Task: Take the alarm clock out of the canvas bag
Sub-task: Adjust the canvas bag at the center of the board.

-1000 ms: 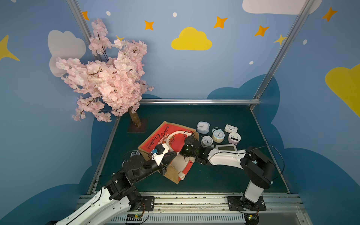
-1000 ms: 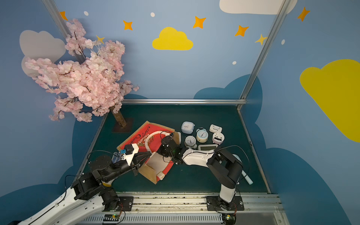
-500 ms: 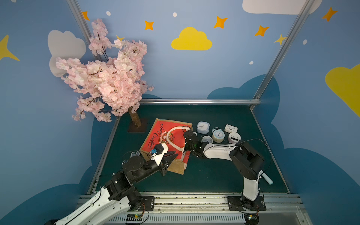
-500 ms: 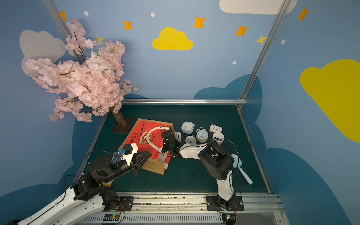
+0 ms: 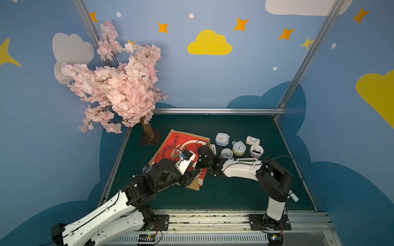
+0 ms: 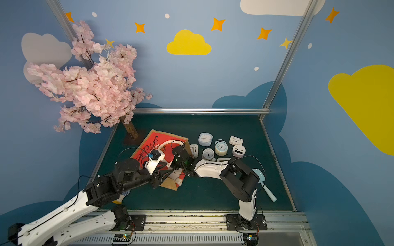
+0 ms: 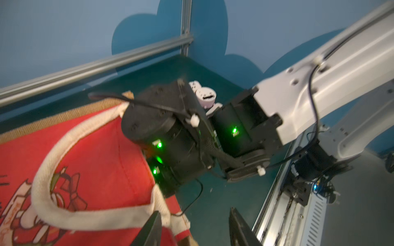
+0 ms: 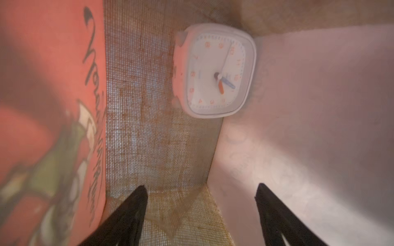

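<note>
The canvas bag (image 5: 170, 147) (image 6: 152, 142) lies on its side on the green table, red panel up, with a white rope handle (image 7: 49, 166) across it. My right arm's wrist (image 5: 204, 157) reaches into the bag's mouth. Inside, my right gripper (image 8: 200, 186) is open and holds nothing. It faces a white square alarm clock (image 8: 215, 72) with orange numerals at the far end, against the jute wall (image 8: 138, 106). My left gripper (image 7: 194, 212) is open at the bag's near corner. One fingertip (image 7: 154, 221) is beside the handle, and part of the bag and handle shows between the jaws, along with some table.
Several other clocks (image 5: 238, 147) stand in a cluster right of the bag, close to my right forearm (image 5: 241, 170). A pink blossom tree (image 5: 147, 130) stands at the back left. A pale blue brush (image 6: 266, 187) lies by the right arm's base. A metal rail (image 5: 213, 215) edges the front.
My left gripper has opened and let go of the bag. The bag has dropped from propped open to lying flatter. The right gripper has stayed in the bag's mouth.
</note>
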